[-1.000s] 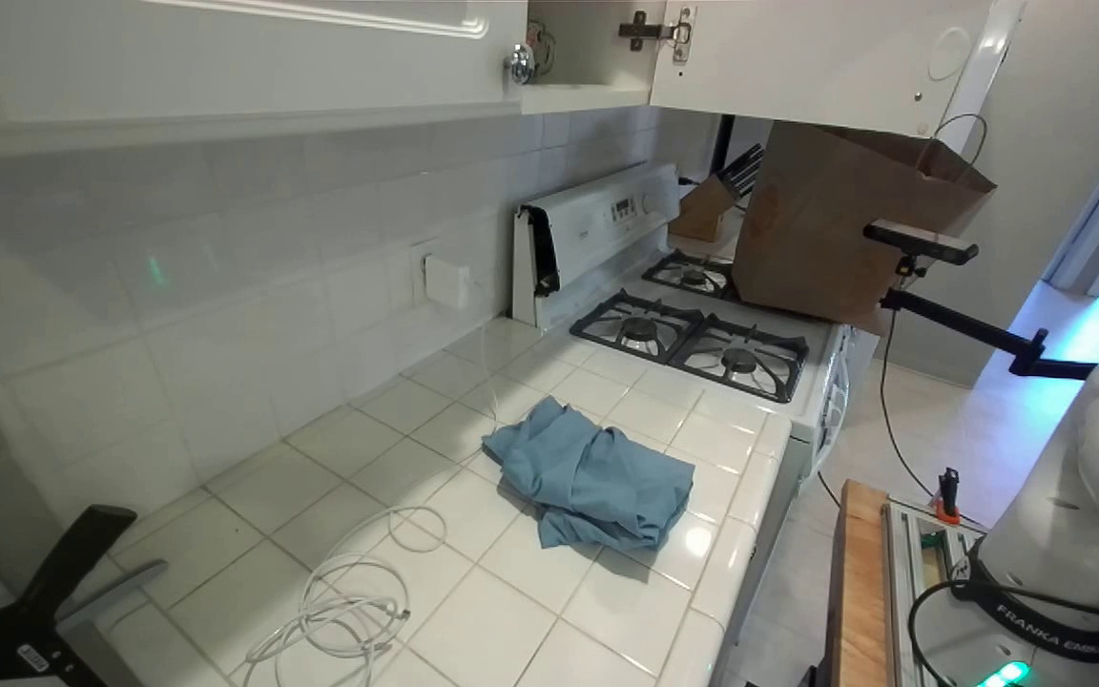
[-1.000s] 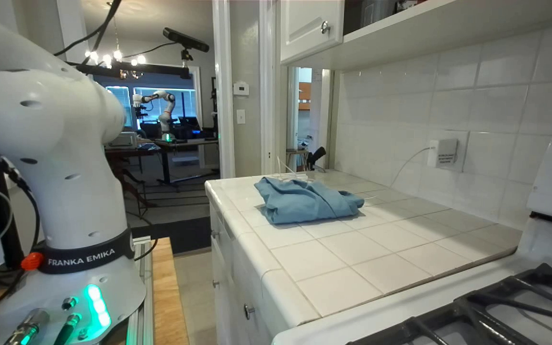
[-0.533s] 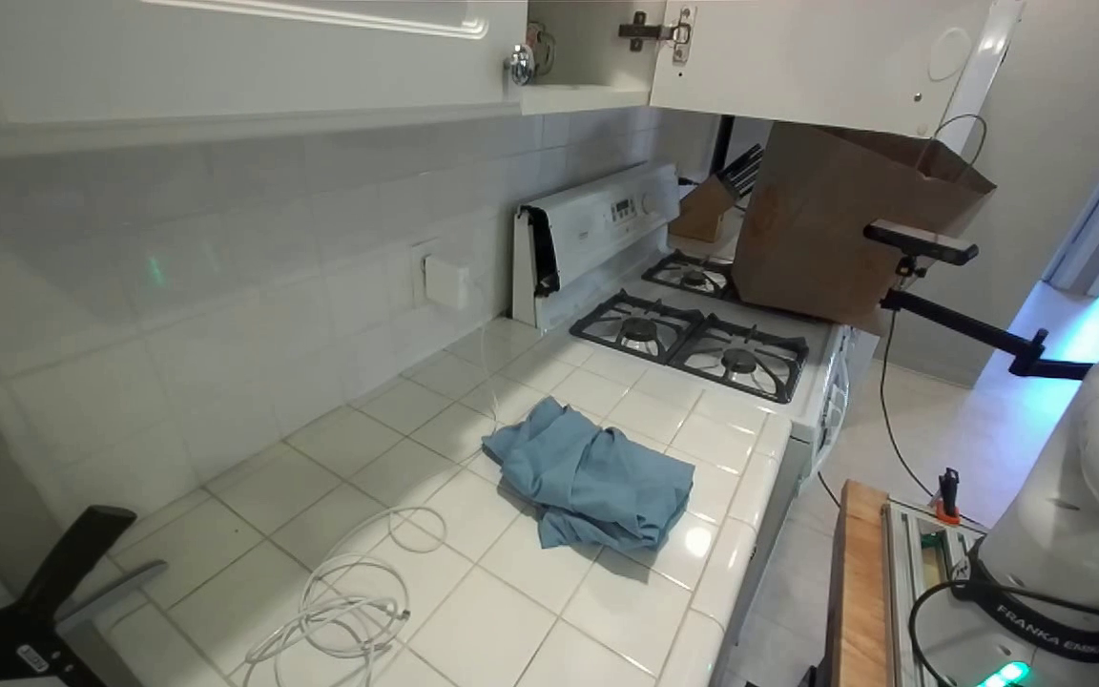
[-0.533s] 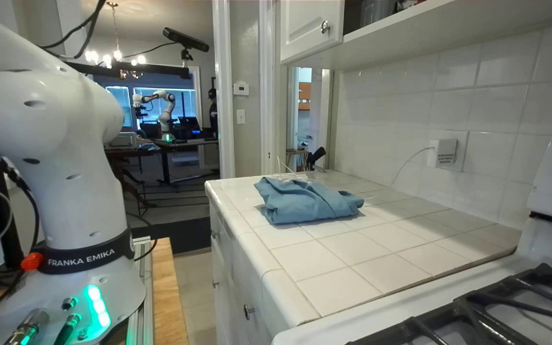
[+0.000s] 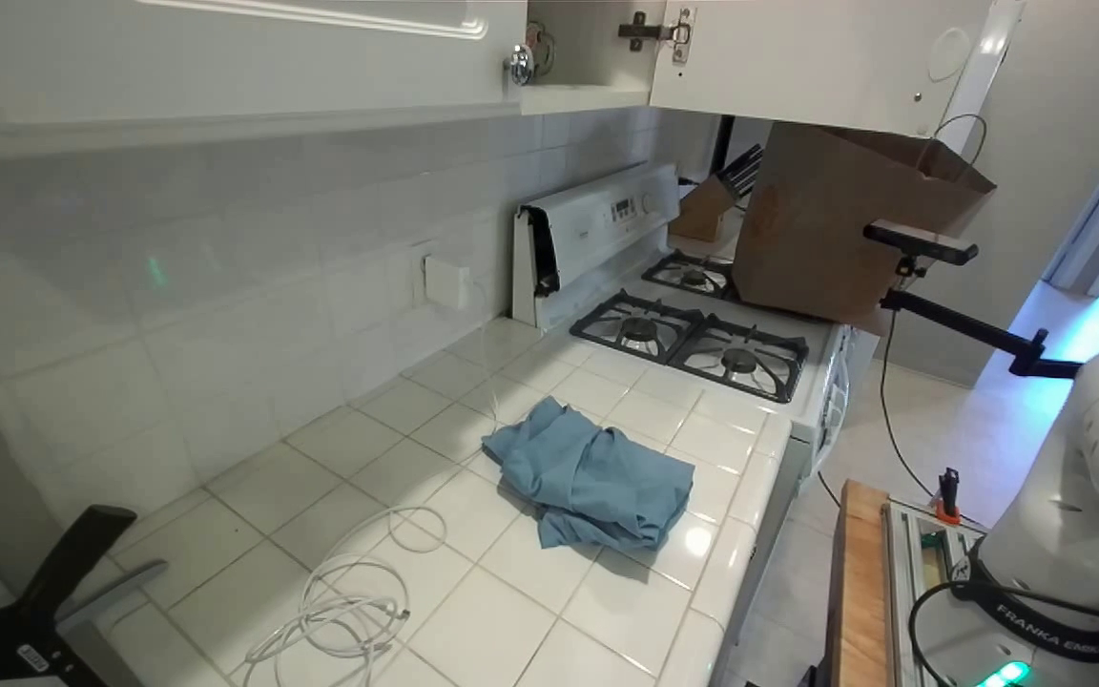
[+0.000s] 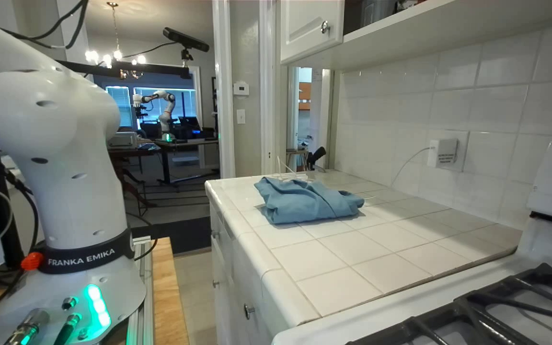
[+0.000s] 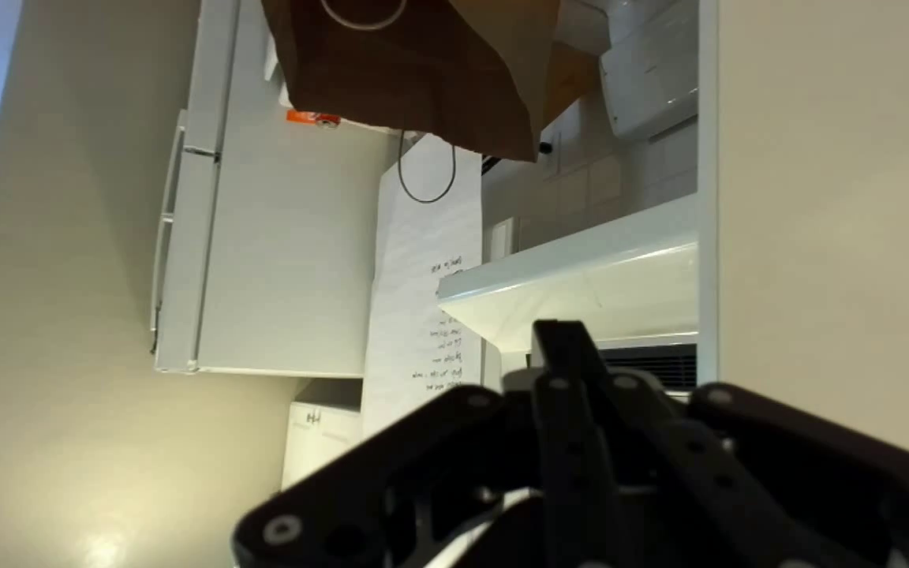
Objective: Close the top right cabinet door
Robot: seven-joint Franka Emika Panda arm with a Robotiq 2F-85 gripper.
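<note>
The top right cabinet door (image 5: 817, 62) is white and stands swung open on its hinge (image 5: 659, 31) in an exterior view. Its plain inner face shows, and its upper part is cut off; its knob does not show. In the wrist view a broad plain panel at the right, which looks like this door (image 7: 833, 197), stands close, its edge running up and down the picture. My gripper (image 7: 563, 331) shows only in the wrist view. Its fingertips are together and hold nothing, a little left of that panel edge. I cannot tell whether it touches the door.
The matching left cabinet door (image 5: 254, 67) is shut beside the open cabinet. A brown paper bag (image 5: 817, 219) stands on the stove (image 5: 597, 286) below the open door. A range hood (image 7: 581, 268) shows past the panel edge. A blue cloth (image 6: 309, 201) lies on the tiled counter.
The arm's shoulder has turned and its upper part has leaned back, with the hanging cables shifting to the left. The open door has not visibly moved.
</note>
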